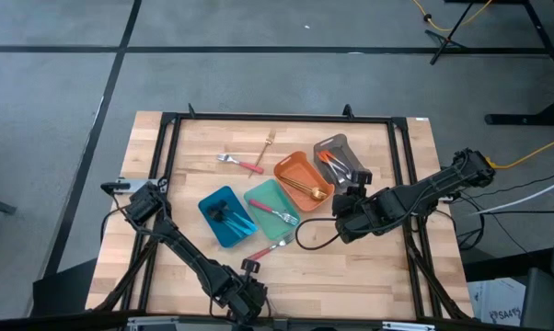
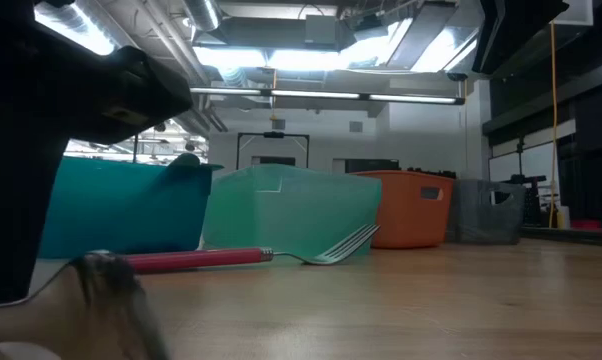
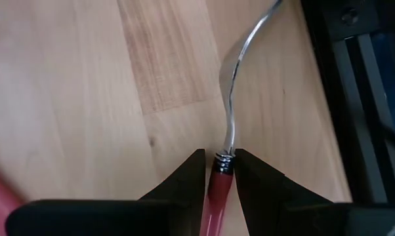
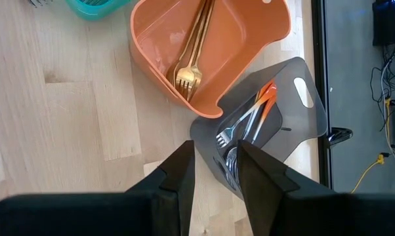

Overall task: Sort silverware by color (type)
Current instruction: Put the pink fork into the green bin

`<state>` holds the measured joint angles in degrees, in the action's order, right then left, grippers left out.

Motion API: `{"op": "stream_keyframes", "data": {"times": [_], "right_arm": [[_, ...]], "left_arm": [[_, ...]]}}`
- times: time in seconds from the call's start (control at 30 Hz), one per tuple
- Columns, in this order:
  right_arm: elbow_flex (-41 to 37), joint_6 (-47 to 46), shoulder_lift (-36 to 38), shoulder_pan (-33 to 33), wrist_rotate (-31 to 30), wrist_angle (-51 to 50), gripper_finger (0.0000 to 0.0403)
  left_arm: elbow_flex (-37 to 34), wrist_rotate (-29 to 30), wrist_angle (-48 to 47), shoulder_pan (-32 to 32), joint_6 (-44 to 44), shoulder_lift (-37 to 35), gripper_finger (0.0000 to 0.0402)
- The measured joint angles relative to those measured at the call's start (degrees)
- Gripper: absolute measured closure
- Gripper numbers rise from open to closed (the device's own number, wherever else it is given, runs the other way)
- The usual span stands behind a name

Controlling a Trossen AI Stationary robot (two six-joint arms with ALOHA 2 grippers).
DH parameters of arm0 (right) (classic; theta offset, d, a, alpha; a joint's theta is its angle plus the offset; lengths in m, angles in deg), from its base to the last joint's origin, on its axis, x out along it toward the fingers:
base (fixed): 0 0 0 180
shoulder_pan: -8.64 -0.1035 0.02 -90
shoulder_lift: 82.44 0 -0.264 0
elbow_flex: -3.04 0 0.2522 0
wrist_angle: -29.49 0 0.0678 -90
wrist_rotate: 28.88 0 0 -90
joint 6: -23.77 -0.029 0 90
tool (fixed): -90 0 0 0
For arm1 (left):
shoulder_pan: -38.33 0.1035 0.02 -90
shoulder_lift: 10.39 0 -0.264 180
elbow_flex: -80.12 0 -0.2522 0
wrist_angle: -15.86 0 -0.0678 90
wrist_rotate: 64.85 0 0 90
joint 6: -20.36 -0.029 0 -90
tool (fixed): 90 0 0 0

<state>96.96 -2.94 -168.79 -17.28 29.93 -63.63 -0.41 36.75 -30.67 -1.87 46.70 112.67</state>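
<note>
Table (image 1: 369,276): a light wooden top inside a black frame, seen from above with both arms reaching in.
Left gripper (image 3: 220,172): at about 6 o'clock of the table, near the front edge; its two dark fingers (image 3: 191,177) are closed narrowly on the red handle of a fork, just behind the metal collar.
Held red fork (image 1: 270,248): lies flat on the wood at 6 o'clock of the teal tray, tines toward the trays; in the low view its head curves up off the table.
Blue tray (image 1: 224,217): left-most of the four trays, at about 9 o'clock of the table's centre; it holds dark-blue-handled pieces (image 1: 229,216).
Loose red fork (image 1: 240,163): on bare wood at 12 o'clock of the blue tray, apart from all trays.
Loose gold fork (image 1: 268,142): at 1 o'clock of the loose red fork, near the far edge.
Teal tray (image 1: 263,198): just right of the blue tray, holding one red-handled fork (image 1: 279,215).
Orange tray (image 1: 294,170): at 2 o'clock of the teal tray, holding gold forks (image 4: 187,69).
Grey tray (image 1: 337,145): at 2 o'clock of the orange tray, holding silver forks and orange-handled pieces (image 4: 250,118).
Right gripper (image 4: 214,172): at 5 o'clock of the grey tray, fingers parted and holding nothing.
</note>
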Motion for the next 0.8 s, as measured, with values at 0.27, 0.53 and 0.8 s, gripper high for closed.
{"op": "stream_keyframes", "data": {"times": [0.27, 0.53, 0.8], "right_arm": [[0.0, 0.0, 0.0, 0.01, 0.4, -0.01, 0.0297], [0.0, 2.87, 0.0, 0.0, 1.32, -0.25, 0.0297], [0.0, 3.05, 0.24, -0.39, 1.89, -5.84, 0.0297]], "left_arm": [[0.0, 0.5, -0.05, 0.0, 0.01, 0.07, 0.0348], [2.22, 0.8, -1.81, 0.03, 0.01, 0.45, 0.0369], [5.5, -0.7, -6.39, 0.68, 0.03, -0.5, 0.0369]]}}
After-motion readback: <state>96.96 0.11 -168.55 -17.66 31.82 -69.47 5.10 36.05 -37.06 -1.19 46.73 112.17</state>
